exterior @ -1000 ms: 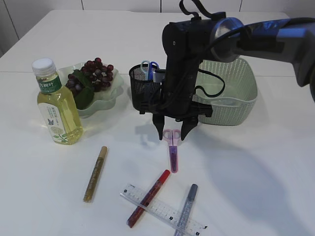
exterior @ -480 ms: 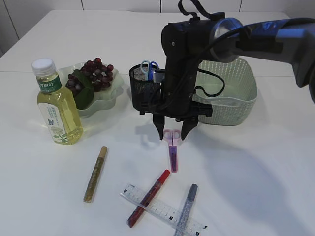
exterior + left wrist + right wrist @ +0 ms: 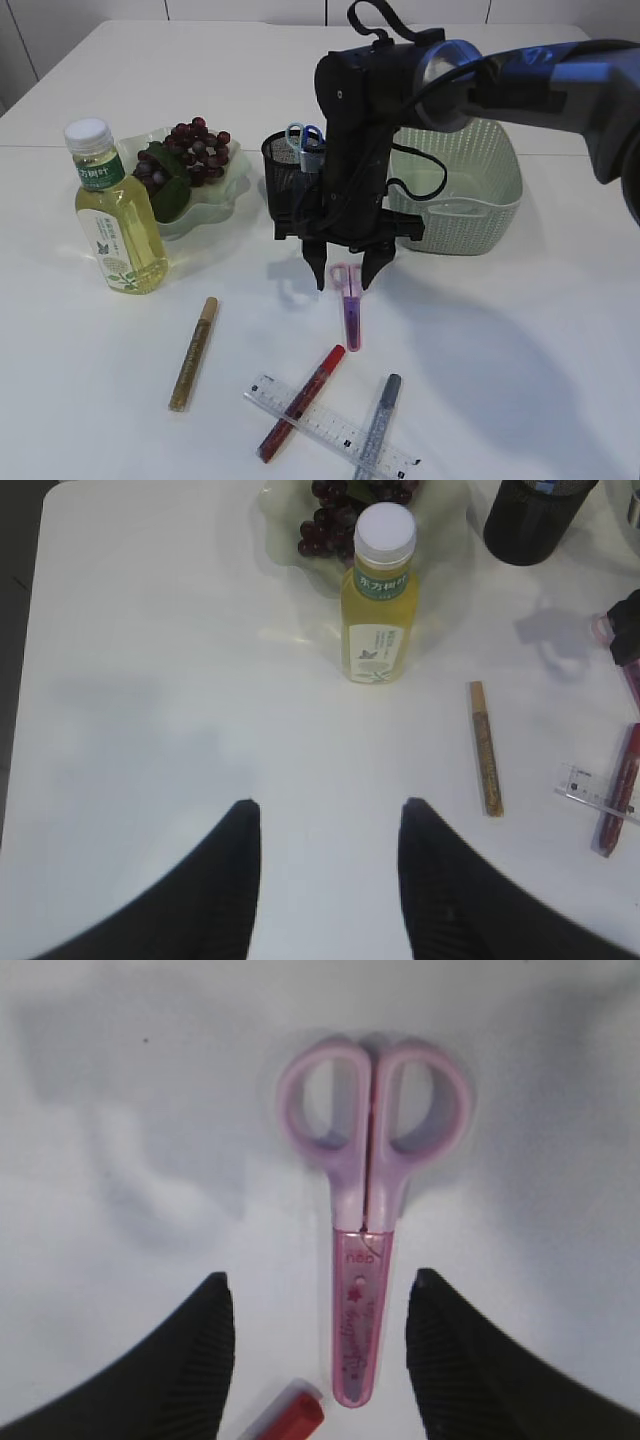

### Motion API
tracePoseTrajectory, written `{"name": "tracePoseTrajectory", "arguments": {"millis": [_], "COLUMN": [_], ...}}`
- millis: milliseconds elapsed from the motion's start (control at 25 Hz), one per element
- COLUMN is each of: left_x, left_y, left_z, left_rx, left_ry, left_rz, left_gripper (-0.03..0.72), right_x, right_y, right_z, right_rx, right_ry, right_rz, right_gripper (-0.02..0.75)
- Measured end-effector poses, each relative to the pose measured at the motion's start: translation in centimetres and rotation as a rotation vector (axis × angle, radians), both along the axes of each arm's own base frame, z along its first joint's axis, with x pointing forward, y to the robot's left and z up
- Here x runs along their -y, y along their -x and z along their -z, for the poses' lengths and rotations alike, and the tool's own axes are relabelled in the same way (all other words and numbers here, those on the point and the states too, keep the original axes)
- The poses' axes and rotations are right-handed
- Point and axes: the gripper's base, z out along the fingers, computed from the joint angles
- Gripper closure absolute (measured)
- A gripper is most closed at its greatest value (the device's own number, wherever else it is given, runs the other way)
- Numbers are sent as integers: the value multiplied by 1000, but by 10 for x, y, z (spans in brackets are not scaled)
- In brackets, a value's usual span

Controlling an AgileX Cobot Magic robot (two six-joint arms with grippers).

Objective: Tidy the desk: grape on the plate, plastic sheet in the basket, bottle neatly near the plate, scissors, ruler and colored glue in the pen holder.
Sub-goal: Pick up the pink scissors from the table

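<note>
Pink scissors (image 3: pixel 350 303) lie on the white table; in the right wrist view the pink scissors (image 3: pixel 367 1270) sit between the fingers. My right gripper (image 3: pixel 342 282) is open, pointing down just above their handles. My left gripper (image 3: pixel 328 810) is open and empty over bare table, out of the exterior view. The bottle (image 3: pixel 115 215) stands left of the plate (image 3: pixel 222 195) holding grapes (image 3: pixel 190 150). Blue scissors (image 3: pixel 303 138) stand in the black pen holder (image 3: pixel 285 180). Gold (image 3: pixel 193 353), red (image 3: pixel 301 402) and silver (image 3: pixel 378 426) glue pens and a clear ruler (image 3: pixel 330 428) lie in front.
A pale green basket (image 3: pixel 470 195) stands at the right behind my right arm. The red pen crosses over the ruler. The red pen's tip (image 3: pixel 290 1415) lies close to the scissors' blade cover.
My right gripper has shifted slightly left above the pink scissors' handles. Nothing else has moved.
</note>
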Motion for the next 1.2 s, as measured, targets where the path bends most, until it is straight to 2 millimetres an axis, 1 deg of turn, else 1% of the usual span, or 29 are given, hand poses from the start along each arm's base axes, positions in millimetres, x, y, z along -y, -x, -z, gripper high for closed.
{"name": "tracePoseTrajectory", "arguments": {"millis": [280, 560, 1000, 1200], "left_x": [0, 0, 0, 0], "left_y": [0, 0, 0, 0], "left_z": [0, 0, 0, 0], "left_rx": [0, 0, 0, -1], "left_ry": [-3, -4, -4, -4], "left_rz": [3, 4, 4, 4], "left_gripper": [358, 365, 366, 366], "right_x": [4, 5, 5, 5], "right_y": [6, 5, 5, 5], "right_z": [12, 12, 30, 30], "right_rx": [-42, -32, -68, -68], "right_ry": [24, 42, 58, 59], "right_rz": [0, -7, -6, -6], "right_gripper": [301, 302, 303, 303]}}
